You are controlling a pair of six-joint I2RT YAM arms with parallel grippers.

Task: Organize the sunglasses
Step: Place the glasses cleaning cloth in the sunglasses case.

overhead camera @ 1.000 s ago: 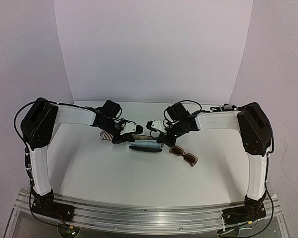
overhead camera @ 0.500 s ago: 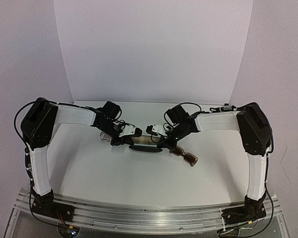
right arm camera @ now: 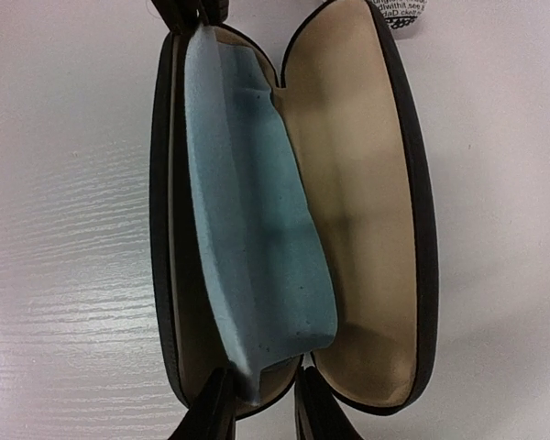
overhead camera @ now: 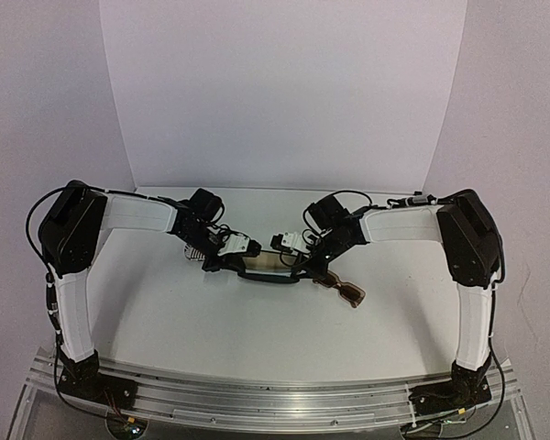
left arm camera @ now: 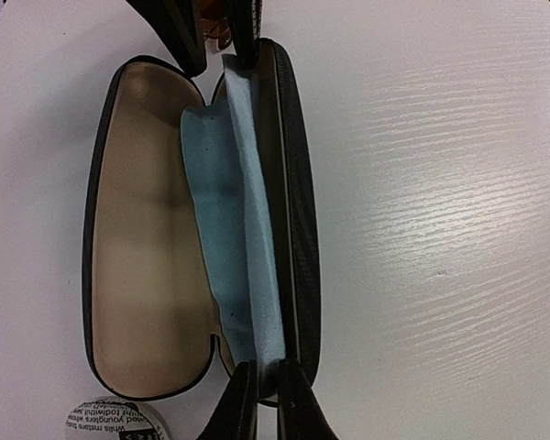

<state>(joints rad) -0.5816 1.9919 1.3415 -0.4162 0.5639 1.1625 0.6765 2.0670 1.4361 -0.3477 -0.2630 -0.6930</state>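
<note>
The black glasses case [overhead camera: 268, 272] lies open at mid-table, tan lining up, with a light-blue cloth [left arm camera: 238, 229] inside one half. My left gripper [left arm camera: 266, 390] is opening at the case's left end, letting go of the cloth. My right gripper [right arm camera: 261, 394] is open at the opposite end of the same half, one finger on each side of it. The cloth [right arm camera: 257, 229] stands folded against that half's wall. The brown sunglasses [overhead camera: 344, 290] lie on the table just right of the case, near the right arm. The white-framed sunglasses are not in view.
The white striped case [overhead camera: 194, 252] sits behind the left gripper; its labelled end shows in the left wrist view [left arm camera: 110, 420] and the right wrist view [right arm camera: 399, 11]. White walls close the back and sides.
The cloth has been lowered into the black case; its tan lining now shows where mostly the blue cloth showed before. Both grippers have shifted slightly toward the near side, still at the case's ends.
</note>
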